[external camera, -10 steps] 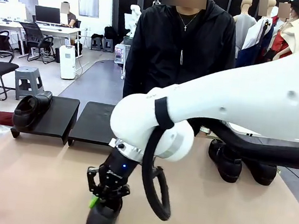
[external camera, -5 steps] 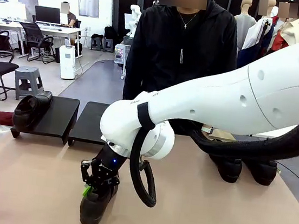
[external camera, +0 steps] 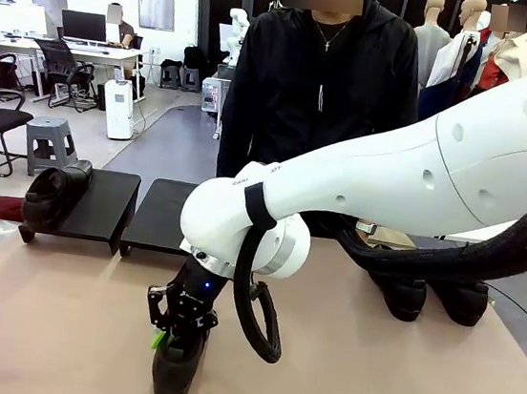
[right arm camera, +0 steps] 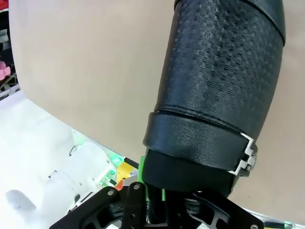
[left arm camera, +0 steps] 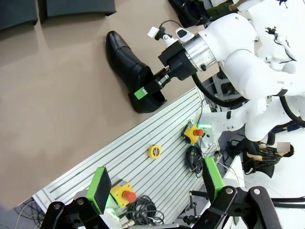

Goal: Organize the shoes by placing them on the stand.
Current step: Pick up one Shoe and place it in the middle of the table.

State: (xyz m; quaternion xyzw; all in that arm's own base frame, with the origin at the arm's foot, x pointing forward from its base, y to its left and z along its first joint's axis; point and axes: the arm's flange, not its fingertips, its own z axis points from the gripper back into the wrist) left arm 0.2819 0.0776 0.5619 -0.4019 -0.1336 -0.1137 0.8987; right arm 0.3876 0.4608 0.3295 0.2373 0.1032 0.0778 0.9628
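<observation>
Shoe (external camera: 174, 378) sits a touch farther right on the bench (external camera: 55, 325) than half a second ago.
The right claw (external camera: 172, 337) straddles its heel rim, green pad outside; I cannot tell if it grips. Its leather is black and grid-embossed, the strap metal-buckled. It stands near the matte-black sloping stand (external camera: 99, 204), which carries a second shoe (external camera: 52, 192). The left claw (left arm camera: 157, 183) gapes wide, empty.

A person (external camera: 320, 89) in a black zipped hoodie stands at the far edge of my tan worktop (external camera: 395, 377). Behind them I see a grey stool (external camera: 51, 140), a white floor unit (external camera: 118, 109) and a desk monitor (external camera: 84, 25). At the near edge, a slotted metal plate (left arm camera: 95, 164) carries a yellow tape measure (left arm camera: 153, 151), yellow boxes with red buttons (left arm camera: 123, 192) and loose cables (left arm camera: 140, 210).
</observation>
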